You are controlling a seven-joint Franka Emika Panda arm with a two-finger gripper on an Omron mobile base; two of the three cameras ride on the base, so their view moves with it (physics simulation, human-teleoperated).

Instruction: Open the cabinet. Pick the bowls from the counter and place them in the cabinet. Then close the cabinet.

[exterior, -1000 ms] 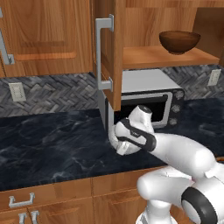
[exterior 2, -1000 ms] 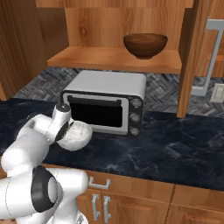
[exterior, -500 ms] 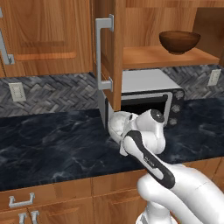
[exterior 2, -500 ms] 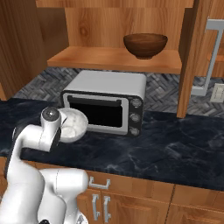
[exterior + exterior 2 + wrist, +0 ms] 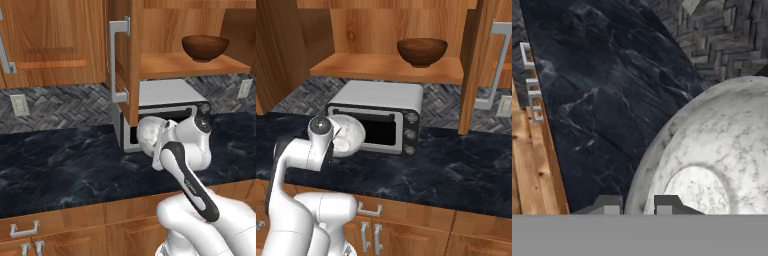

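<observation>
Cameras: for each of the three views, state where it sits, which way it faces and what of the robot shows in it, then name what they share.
Left base view: behind the arm's left, facing the counter and open cabinet; the arm rises lower right.
Right base view: behind its right, facing the toaster oven; the arm rises lower left.
Hand view: on the hand, looking along the gripper, shut on the whitish bowl's rim.
Shared: both base views show the wooden bowl on the shelf and the whitish bowl.

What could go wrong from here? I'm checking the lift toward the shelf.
The claw pinches only the rim of the speckled bowl, so it might slip. The open cabinet door hangs just above the bowl and could be struck. The shelf's wooden bowl might get bumped.
</observation>
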